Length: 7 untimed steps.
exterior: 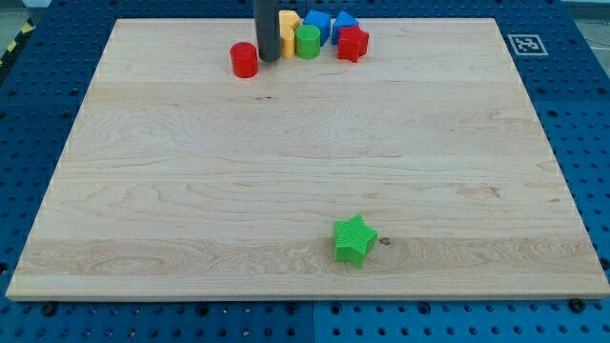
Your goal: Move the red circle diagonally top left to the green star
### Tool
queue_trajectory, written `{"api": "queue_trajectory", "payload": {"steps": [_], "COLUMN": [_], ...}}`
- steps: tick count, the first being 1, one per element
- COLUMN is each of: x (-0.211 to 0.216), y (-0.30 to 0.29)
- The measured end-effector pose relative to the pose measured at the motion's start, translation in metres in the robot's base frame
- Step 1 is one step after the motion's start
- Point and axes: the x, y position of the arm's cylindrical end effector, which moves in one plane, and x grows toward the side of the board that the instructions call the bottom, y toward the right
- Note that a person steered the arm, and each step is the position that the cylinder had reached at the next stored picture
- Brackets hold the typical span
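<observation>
My tip is resting on the wooden board near the view's top edge; being a plain dark rod, it is gripping nothing and has nothing to open or close. It is standing just to the view's right of the red circle, close beside it, though whether the two are actually touching is hard to tell from this angle. Directly on the tip's other side, a cluster of blocks is crowding together: a yellow block partly hidden behind the rod, a green cylinder, two blue blocks whose shapes I cannot make out, and a red star. The green star is sitting alone far toward the view's bottom, well apart from everything else and somewhat right of centre. Judging by this layout, the task is looking barely begun: the red circle is lying almost the full depth of the board away from the green star, so nearly all the travel is remaining before it reaches a spot diagonally up and left of it.
</observation>
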Motion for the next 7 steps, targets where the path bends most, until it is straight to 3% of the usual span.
{"api": "queue_trajectory", "payload": {"steps": [2, 4, 5, 7], "x": [0.001, 0.075, 0.074, 0.045], "y": [-0.054, 0.046, 0.069, 0.201]}}
